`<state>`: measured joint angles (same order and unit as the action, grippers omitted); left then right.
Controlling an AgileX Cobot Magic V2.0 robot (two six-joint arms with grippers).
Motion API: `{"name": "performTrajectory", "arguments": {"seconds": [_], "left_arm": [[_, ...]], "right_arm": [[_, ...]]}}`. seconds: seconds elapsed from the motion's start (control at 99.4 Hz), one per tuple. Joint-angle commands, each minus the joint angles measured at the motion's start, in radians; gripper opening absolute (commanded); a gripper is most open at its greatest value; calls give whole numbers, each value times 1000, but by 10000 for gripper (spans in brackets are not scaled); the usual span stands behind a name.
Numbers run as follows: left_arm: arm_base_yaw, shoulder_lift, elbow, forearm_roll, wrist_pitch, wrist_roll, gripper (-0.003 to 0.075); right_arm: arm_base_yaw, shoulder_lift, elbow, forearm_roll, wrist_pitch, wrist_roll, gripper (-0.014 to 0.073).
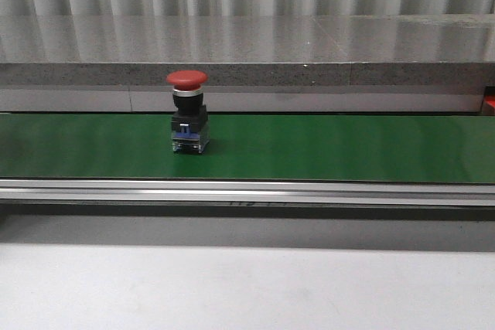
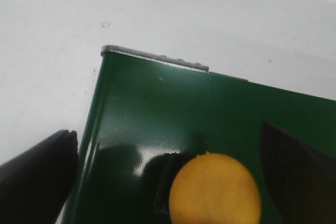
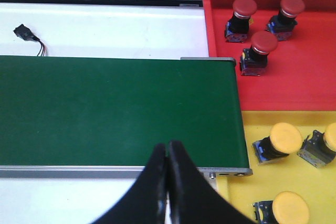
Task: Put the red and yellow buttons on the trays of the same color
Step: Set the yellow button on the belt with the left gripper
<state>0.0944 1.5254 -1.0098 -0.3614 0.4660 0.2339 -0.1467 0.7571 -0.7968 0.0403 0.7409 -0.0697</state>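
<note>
One red button [image 1: 189, 112] stands upright on the green belt [image 1: 325, 148] in the front view, left of centre; no gripper shows there. In the left wrist view a yellow button [image 2: 215, 190] sits on the belt [image 2: 157, 108] near its end. My left gripper [image 2: 168, 182] is open, its fingers [image 2: 37, 177] standing wide on either side of the button without touching it. My right gripper [image 3: 168, 148] is shut and empty over the belt's near rail. Beside it lie the red tray [image 3: 304, 82], holding three red buttons [image 3: 255, 51], and the yellow tray [image 3: 310, 192], holding yellow buttons [image 3: 278, 141].
A small black connector with wires [image 3: 25, 33] lies on the white table beyond the belt. An aluminium rail [image 1: 247, 191] runs along the belt's front edge. A grey stone ledge [image 1: 309, 59] rises behind the belt.
</note>
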Motion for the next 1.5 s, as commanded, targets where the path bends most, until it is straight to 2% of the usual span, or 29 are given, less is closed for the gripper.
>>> {"name": "performTrajectory", "arguments": {"seconds": [0.0,0.252,0.654,0.725,0.795,1.047,1.349,1.419,1.489], "left_arm": [[-26,-108,-28,-19,-35,28,627],[-74,-400,24,19,-32,47,618],[-74,-887,325,22,21,47,603],[-74,-946,364,27,34,47,549],[-74,-991,397,31,36,47,456],[-74,-1031,424,31,35,47,-15],[-74,-1031,424,31,42,47,-19],[-74,-1031,424,31,42,47,-19],[-74,-1031,424,31,42,47,-19]], "right_arm": [[2,-4,-23,2,-55,-9,-124],[2,-4,-23,2,-55,-9,-124],[2,-4,-23,2,-55,-9,-124],[2,-4,-23,2,-55,-9,-124],[2,-4,-23,2,-56,-9,-124],[2,-4,-23,2,-56,-9,-124],[2,-3,-23,5,-38,-9,-100],[2,-3,-23,17,-25,-9,-8],[2,-3,-23,39,-27,-9,154]]}}
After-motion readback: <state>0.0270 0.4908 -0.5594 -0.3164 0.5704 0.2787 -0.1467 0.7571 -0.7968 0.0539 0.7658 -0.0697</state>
